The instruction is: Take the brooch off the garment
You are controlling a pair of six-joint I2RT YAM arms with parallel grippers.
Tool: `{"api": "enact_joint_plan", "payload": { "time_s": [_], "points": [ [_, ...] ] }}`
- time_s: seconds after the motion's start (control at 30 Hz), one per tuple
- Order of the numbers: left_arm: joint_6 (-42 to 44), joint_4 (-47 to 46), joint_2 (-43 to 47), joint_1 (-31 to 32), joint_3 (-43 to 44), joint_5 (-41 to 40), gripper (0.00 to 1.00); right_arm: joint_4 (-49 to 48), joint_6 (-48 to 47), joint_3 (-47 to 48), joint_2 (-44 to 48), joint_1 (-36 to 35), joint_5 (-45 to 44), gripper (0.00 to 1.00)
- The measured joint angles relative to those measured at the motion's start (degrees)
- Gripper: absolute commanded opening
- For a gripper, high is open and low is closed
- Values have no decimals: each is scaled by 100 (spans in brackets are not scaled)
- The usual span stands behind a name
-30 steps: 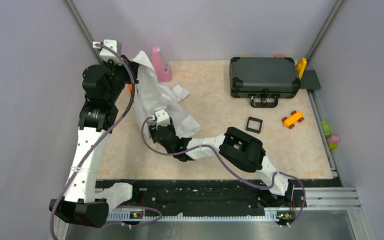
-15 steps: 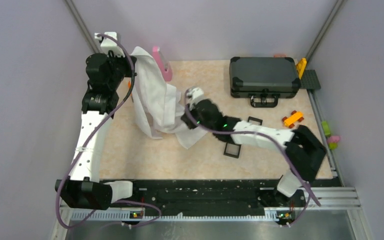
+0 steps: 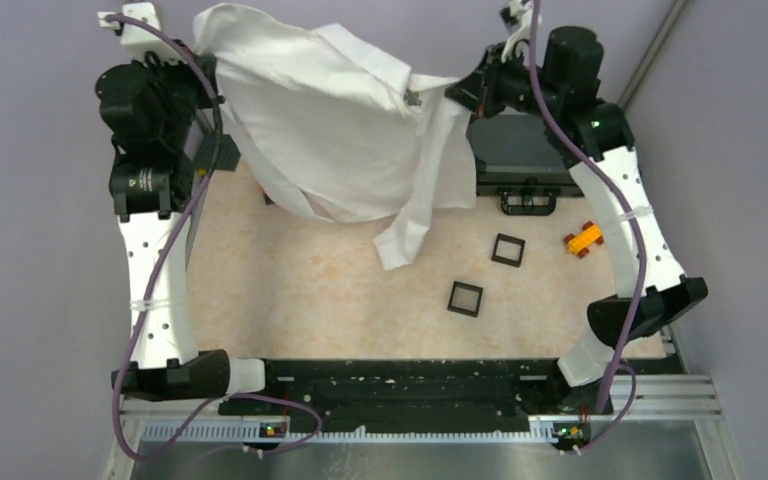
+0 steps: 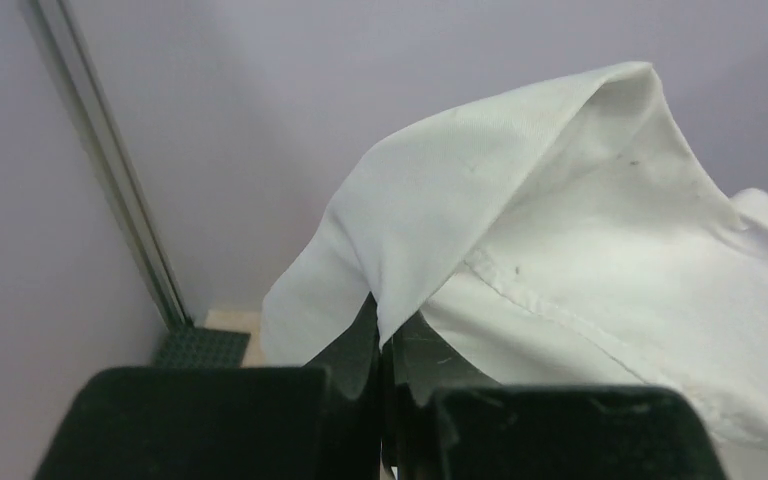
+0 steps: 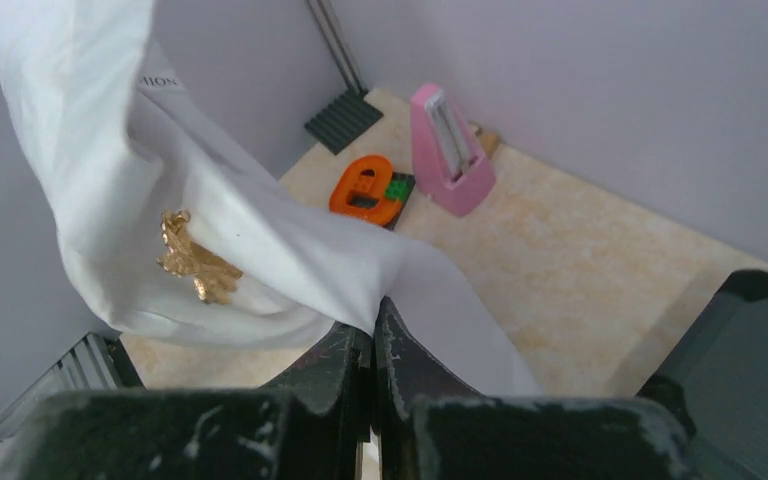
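Note:
The white garment [image 3: 330, 130] hangs spread in the air between both arms at the back of the table, with one sleeve trailing down to the tabletop. My left gripper [image 3: 201, 78] is shut on its upper left edge, and the left wrist view shows fabric [image 4: 560, 220] pinched between the closed jaws [image 4: 382, 322]. My right gripper [image 3: 452, 93] is shut on the upper right edge of the garment [image 5: 90, 150], its jaws [image 5: 372, 322] tight on a fold. The gold brooch [image 5: 195, 262] is pinned to the cloth just left of the right fingers, and from above the brooch [image 3: 412, 97] shows as a small dark speck.
A black case [image 3: 535, 150] sits at the back right, partly behind the right arm. Two black square trays [image 3: 508, 249] [image 3: 466, 298] and an orange toy car [image 3: 584, 238] lie on the table. A pink object [image 5: 447, 150] and an orange piece [image 5: 365, 190] sit under the garment.
The right gripper closed on the garment and swung up to the back right. The left arm rose too, so the cloth went from hanging from the left gripper to stretched out in the air.

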State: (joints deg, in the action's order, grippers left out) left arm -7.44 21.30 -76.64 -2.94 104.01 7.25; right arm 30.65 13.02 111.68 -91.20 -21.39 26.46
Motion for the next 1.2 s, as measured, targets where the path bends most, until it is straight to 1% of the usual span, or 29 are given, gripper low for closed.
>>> {"api": "enact_joint_plan", "payload": {
  "time_s": [0.1, 0.13, 0.2, 0.3, 0.37, 0.53, 0.6, 0.7, 0.83, 0.9, 0.97, 1.03, 1.17, 1.2],
  "points": [
    [-74, -4, 17, -203, 529, 9, 0, 651, -79, 1416, -461, 249, 249, 0],
    [-107, -9, 44, -227, 627, 52, 0, 787, -87, 1722, -560, 291, 323, 0],
    [-149, -13, 105, -232, 695, 107, 0, 1014, -94, 2052, -640, 341, 476, 0],
    [-164, 11, 195, -275, 662, 127, 0, 1224, -76, 2109, -643, 358, 789, 0],
    [-164, -46, 313, -315, 474, 103, 0, 1196, -35, 1862, -592, 358, 1010, 0],
    [-313, -291, 555, -361, -179, 284, 0, 1036, 120, 308, -186, 341, 1399, 0],
    [-463, -538, 518, -382, -393, 496, 0, 984, 168, -186, -114, 267, 1440, 0],
    [-780, -1165, 315, -409, -739, 852, 0, 922, 245, -557, -90, 238, 1408, 0],
    [-1290, -2103, -422, -345, -890, 1429, 0, 938, 326, -518, -90, 356, 1408, 0],
    [-1528, -2583, -949, -238, -837, 1670, 0, 1141, 225, -201, -92, 326, 1335, 0],
    [-1709, -2903, -1530, -57, -610, 1888, 0, 1447, 37, 275, -94, 90, 1115, 0],
    [-1939, -3082, -2326, 232, 144, 2146, 0, 1519, -98, 667, -55, -496, 909, 0],
    [-2444, -3451, -3644, 826, 1886, 2533, 0, 1528, -195, 688, 122, -1845, 520, 0],
    [-2583, -3604, -3849, 994, 2199, 2597, 0, 1541, -205, 693, 122, -2122, 466, 0]
  ]
}}
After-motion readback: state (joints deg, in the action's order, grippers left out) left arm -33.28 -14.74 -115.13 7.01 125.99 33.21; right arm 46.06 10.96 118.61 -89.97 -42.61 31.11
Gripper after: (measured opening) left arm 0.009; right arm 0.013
